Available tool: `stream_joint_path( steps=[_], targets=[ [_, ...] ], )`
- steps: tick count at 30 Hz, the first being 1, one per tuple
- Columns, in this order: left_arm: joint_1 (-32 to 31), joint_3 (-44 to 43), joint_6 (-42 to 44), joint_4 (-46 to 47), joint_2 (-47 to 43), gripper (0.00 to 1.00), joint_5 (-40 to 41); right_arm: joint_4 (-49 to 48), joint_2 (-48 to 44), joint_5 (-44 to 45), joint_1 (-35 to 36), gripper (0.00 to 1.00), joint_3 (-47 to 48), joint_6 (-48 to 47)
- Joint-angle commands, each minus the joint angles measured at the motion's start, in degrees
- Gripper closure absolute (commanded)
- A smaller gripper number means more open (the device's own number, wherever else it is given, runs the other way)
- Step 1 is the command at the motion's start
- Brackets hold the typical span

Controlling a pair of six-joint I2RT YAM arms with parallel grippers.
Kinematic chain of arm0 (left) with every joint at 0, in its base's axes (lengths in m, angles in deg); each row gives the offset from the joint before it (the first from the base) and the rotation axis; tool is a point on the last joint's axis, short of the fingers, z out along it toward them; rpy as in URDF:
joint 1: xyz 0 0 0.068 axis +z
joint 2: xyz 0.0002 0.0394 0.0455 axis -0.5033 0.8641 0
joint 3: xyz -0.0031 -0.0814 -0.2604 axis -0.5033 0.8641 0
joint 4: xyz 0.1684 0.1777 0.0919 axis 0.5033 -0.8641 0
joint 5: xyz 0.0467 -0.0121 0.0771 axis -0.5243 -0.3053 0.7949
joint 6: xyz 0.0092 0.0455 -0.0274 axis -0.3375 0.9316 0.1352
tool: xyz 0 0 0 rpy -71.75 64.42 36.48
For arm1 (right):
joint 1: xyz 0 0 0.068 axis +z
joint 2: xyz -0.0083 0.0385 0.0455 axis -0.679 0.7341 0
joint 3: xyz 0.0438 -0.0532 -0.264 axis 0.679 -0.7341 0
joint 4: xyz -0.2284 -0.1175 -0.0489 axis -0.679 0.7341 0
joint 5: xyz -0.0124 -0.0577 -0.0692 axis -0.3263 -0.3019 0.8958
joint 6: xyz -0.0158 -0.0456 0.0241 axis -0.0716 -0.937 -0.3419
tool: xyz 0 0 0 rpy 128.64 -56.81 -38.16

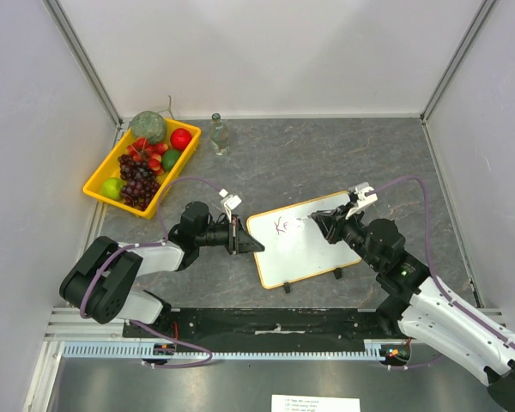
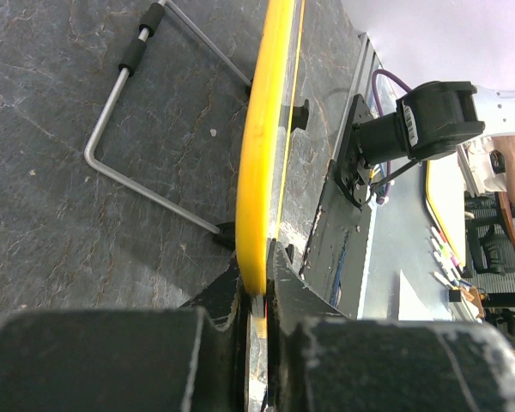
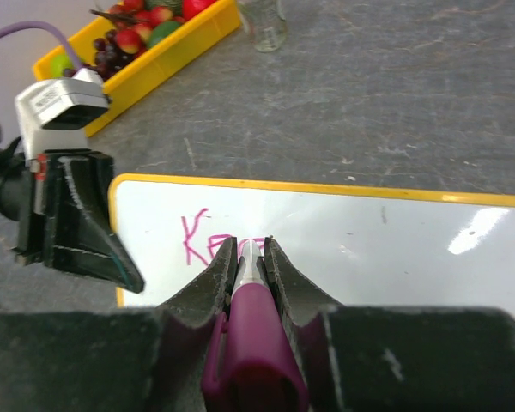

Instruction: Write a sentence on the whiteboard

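On the table (image 1: pixel 326 163) in front of me sits the whiteboard (image 1: pixel 309 249), which looks light, stiff and slippery, so my left gripper (image 2: pixel 256 287) pinches its yellow edge tight while my right gripper (image 3: pixel 251 246) squeezes the pen (image 3: pixel 256 343).

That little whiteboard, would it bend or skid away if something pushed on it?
Probably stiff: the whiteboard stands propped at a slant, and its yellow frame looks straight when seen edge-on from the left wrist. It is likely light, being so thin. It might skid on the smooth table; the left jaws pinch its edge, seemingly to steady it.
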State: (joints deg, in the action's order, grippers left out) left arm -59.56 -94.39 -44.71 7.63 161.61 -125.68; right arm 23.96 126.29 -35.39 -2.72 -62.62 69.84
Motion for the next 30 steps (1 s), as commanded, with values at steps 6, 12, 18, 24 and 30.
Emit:
stream_joint_path(
  steps=[6, 12, 18, 24, 30],
  targets=[
    [-0.19, 0.4, 6.76, -5.04, 1.67, 0.98, 5.4, -2.27, 1.52, 7.7, 0.38, 1.0, -0.69, -1.53],
    [-0.19, 0.49, 6.76, -5.04, 1.58, 0.98, 5.31, -5.17, 3.9, 4.81, 0.38, 1.0, -0.95, -0.39],
    [-0.1, 0.49, 6.67, -5.13, 1.41, 0.98, 5.31, -4.83, 3.64, 6.38, 0.38, 1.0, -2.01, -0.12],
    [-0.1, 0.49, 6.76, -5.04, 1.5, 0.98, 5.31, -2.02, 3.11, 6.56, 0.38, 1.0, -2.44, -0.91],
    [-0.1, 0.49, 6.67, -5.13, 1.5, 0.98, 5.31, -0.17, 2.5, 6.03, 0.38, 1.0, -3.59, -0.82]
  ],
)
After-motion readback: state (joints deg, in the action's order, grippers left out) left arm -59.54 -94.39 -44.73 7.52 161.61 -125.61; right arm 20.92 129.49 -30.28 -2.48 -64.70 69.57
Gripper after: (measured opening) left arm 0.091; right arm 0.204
